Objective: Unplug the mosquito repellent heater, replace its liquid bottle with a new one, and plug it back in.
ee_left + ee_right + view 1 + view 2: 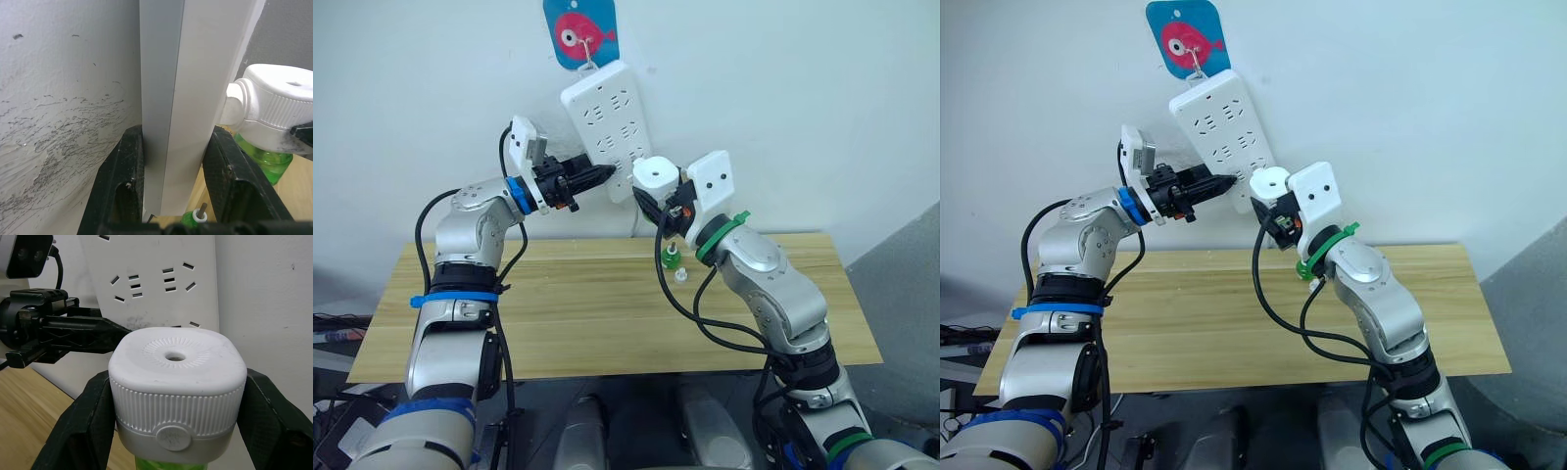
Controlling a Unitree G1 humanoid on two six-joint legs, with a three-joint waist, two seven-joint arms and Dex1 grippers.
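Observation:
The white mosquito repellent heater (176, 382) has a green liquid bottle (266, 159) under it. My right gripper (658, 192) is shut on it, one black finger (83, 421) on each side. The heater's back (234, 103) sits against the face of the power strip (602, 122), low on its right side; its prongs are hidden. My left gripper (605, 173) is shut on the strip's lower left edge, with one finger (122, 181) behind it and one in front. Another small green bottle (673, 257) stands on the table below the heater.
The power strip hangs tilted from a hook on the white wall, under a blue card with a pink fish (581, 31). A wooden table (587, 313) stands below. A small white piece (681, 276) lies beside the standing bottle.

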